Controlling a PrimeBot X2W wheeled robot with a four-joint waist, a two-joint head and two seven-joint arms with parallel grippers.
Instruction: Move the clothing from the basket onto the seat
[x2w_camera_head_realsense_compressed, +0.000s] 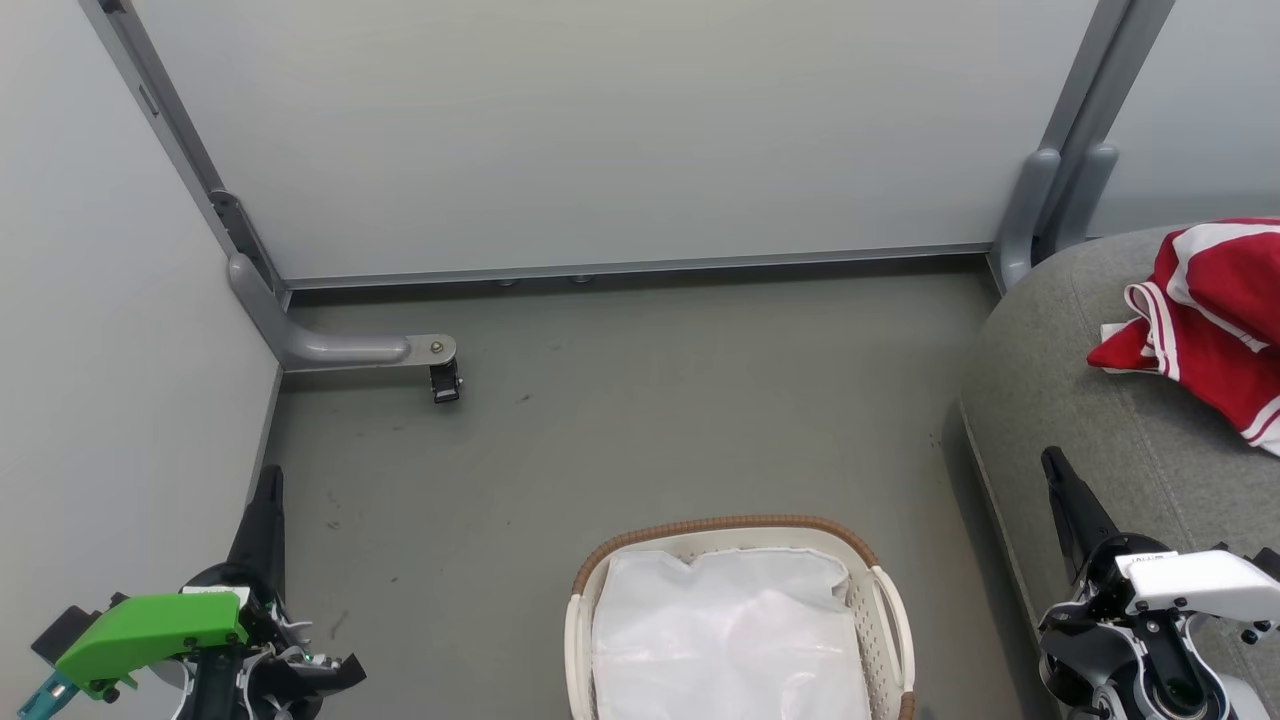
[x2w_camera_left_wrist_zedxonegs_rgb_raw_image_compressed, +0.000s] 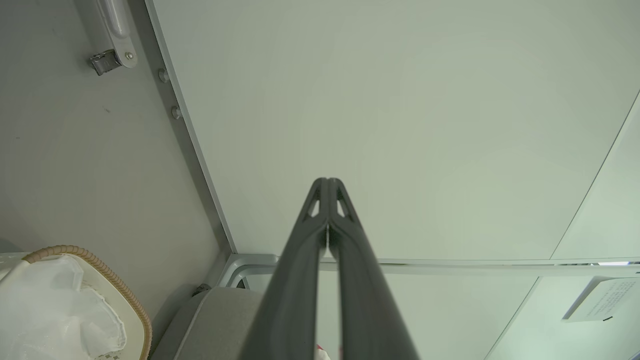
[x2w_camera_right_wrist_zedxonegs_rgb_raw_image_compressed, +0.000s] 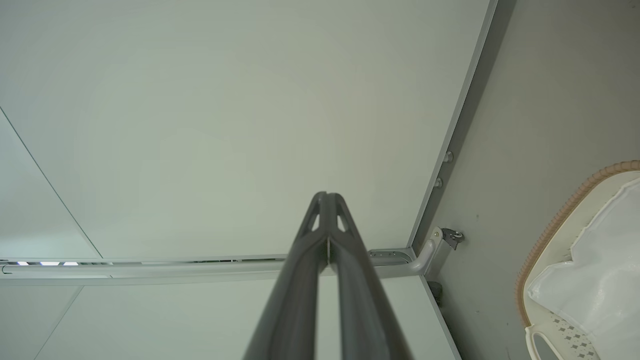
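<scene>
- Red clothing (x2w_camera_head_realsense_compressed: 1205, 320) with white stripe trim is lying bunched on the grey seat (x2w_camera_head_realsense_compressed: 1080, 430), reaching off the head view's right edge.
- The basket (x2w_camera_head_realsense_compressed: 735, 527) is standing on the grey floor (x2w_camera_head_realsense_compressed: 600, 430) near the seat, with a crumpled white liner (x2w_camera_head_realsense_compressed: 730, 640) lying inside it.
- The left claw (x2w_camera_left_wrist_zedxonegs_rgb_raw_image_compressed: 327, 184) is pointing towards a pale wall panel (x2w_camera_left_wrist_zedxonegs_rgb_raw_image_compressed: 400, 110), its fingers pressing together on nothing.
- The right claw (x2w_camera_right_wrist_zedxonegs_rgb_raw_image_compressed: 327, 196) is pointing likewise, fingers together and empty, showing against the seat's edge in the head view.
</scene>
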